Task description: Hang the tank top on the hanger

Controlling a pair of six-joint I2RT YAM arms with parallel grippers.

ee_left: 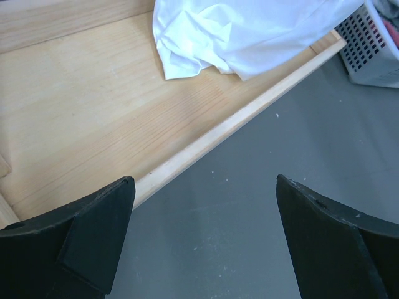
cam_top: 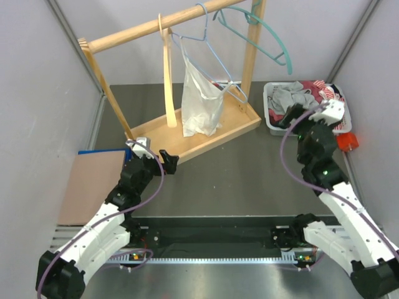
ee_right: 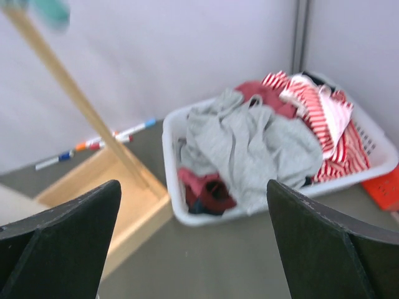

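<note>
While tank top point(ee_right: 249, 146) lies in basket point(ee_right: 169, 163), left tool point(ee_left: 204, 187) wide over tray edge point(ee_left: 237, 121), right tool point(ee_right: 193, 187) wide.

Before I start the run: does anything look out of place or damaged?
Nothing is spilled or broken. The teal hanger hangs tilted at the right end of the rail, and the grey tank top lies crumpled in the basket.
</note>
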